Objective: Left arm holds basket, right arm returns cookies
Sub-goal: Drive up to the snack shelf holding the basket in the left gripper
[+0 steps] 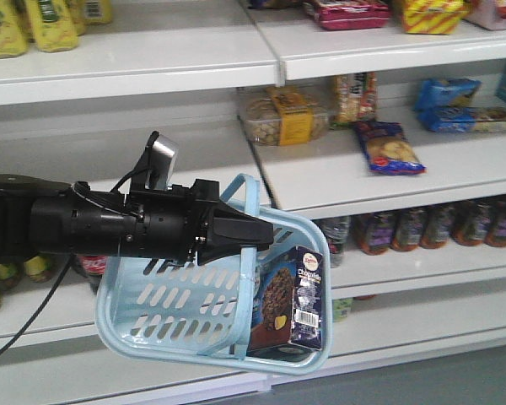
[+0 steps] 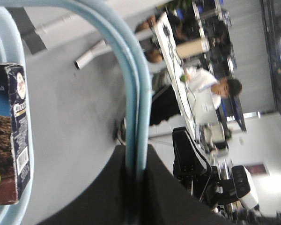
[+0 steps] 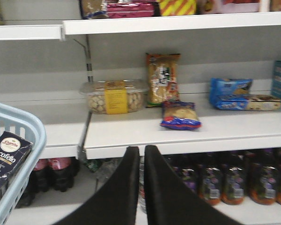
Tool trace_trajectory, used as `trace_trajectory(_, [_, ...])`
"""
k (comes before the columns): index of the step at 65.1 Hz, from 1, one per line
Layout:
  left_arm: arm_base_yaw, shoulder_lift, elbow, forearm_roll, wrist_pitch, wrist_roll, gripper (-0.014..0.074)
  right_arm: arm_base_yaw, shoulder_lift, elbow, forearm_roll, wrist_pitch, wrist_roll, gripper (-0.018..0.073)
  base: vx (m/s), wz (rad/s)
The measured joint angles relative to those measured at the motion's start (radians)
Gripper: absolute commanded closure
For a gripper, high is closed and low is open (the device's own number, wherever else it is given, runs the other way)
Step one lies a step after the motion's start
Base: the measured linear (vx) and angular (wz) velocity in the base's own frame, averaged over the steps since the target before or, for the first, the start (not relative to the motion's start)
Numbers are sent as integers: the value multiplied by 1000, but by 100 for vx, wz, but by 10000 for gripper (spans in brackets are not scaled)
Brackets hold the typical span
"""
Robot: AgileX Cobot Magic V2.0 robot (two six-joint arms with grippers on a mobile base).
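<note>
Our right hand (image 3: pixel 141 151) fills the near view, fingers almost together and empty. The cookies (image 3: pixel 7 159) stand on end, long axis up, in the basket (image 3: pixel 33 129) low to its left. Our left hand (image 1: pixel 246 234) is clamped on the basket's hoop.

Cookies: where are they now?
In the front view the cookies stand in the image-right end of the basket, just below the left tool gripping its handle.

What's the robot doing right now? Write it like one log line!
left tool: shut on basket handle | Chocofello cookie box: inside tilted basket | right tool: shut, empty, facing shelf
</note>
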Motion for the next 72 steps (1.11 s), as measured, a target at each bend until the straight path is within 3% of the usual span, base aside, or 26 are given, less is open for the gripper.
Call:
trace_trajectory(24, [1,0,0,0,-4,0,602,0,0,0,0,0,0,570,16,50])
trace_trajectory(72, [1,0,0,0,0,0,602,0,0,0,0,0,0,570,12,0])
